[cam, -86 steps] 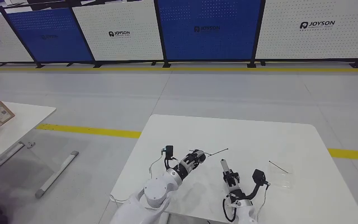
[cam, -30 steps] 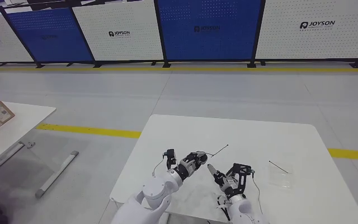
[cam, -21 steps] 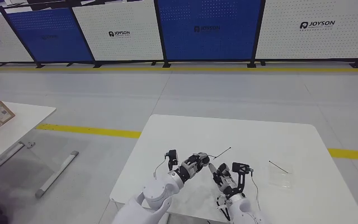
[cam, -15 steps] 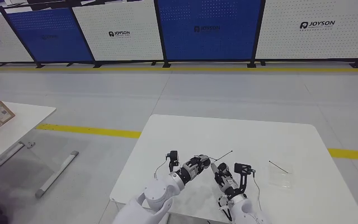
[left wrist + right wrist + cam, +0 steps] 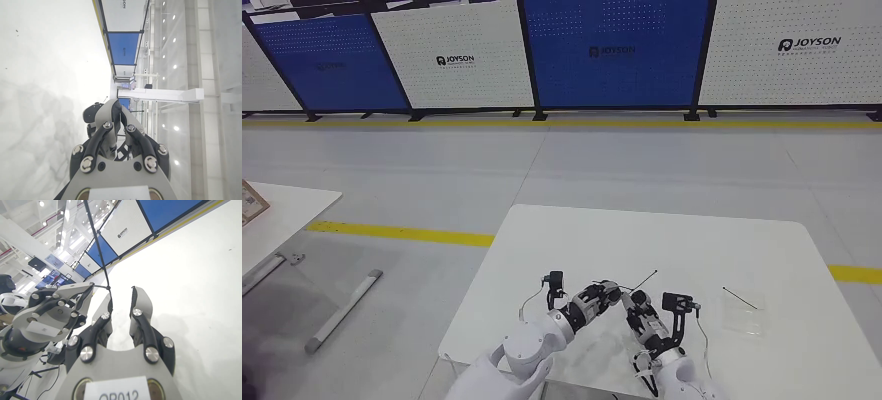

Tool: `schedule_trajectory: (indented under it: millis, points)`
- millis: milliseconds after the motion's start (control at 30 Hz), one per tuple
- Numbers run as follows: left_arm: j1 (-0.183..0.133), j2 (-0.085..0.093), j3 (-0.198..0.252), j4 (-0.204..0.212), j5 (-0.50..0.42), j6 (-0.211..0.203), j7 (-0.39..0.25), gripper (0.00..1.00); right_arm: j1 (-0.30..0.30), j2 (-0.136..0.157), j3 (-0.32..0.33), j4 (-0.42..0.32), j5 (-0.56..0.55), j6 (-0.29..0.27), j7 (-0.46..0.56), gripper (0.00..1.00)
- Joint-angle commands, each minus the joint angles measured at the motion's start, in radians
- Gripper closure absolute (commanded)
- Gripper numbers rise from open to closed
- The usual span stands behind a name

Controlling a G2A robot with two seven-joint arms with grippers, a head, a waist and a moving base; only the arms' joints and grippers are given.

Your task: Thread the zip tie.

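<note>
Black plastic zip tie (image 5: 104, 266) pinched in my left claw (image 5: 91, 287), with my right claw (image 5: 122, 294) gaping half-wide just beside it.

From the right wrist I see the left claw's ribbed dark pads clamped on a short stub of the tie. At a small knob-like head the thin strap bends and rises long and slightly curved. A shorter end drops along the inner pad of one of the right claw's fingers (image 5: 105, 309); touching or not, I cannot tell. Both claws are pale grey shells with black links and bright rivets. From above, they sit tip to tip over the smooth white table (image 5: 722, 240), and the strap slants toward the far side.
</note>
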Motion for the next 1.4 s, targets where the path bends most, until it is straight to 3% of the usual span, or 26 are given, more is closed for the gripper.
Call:
schedule_trajectory:
  millis: [0, 267, 567, 700, 1033, 1367]
  points:
    - [0.0, 0.0, 0.003, -0.001, 0.015, 0.0, 0.004, 1.0, -0.001, 0.001, 0.001, -0.001, 0.0, -0.002, 0.002, 0.73]
    - [0.0, 0.0, 0.009, -0.002, 0.031, -0.002, 0.013, 1.0, -0.003, 0.004, 0.0, -0.018, -0.007, 0.002, 0.003, 0.73]
    - [0.01, 0.002, 0.007, -0.01, 0.045, -0.009, 0.01, 1.0, 0.0, 0.005, -0.002, -0.017, -0.005, 0.01, 0.004, 0.86]
    - [0.012, 0.003, 0.007, -0.01, 0.047, -0.008, 0.013, 1.0, 0.003, 0.005, -0.005, -0.015, -0.001, 0.014, 0.002, 1.0]
    - [0.008, 0.001, 0.009, -0.005, 0.038, -0.011, 0.023, 1.0, 0.01, 0.005, -0.013, -0.001, -0.003, 0.023, 0.003, 1.0]
    - [0.01, -0.002, 0.003, -0.012, -0.002, -0.042, 0.033, 1.0, 0.02, 0.004, -0.025, 0.022, -0.003, 0.022, 0.011, 1.0]
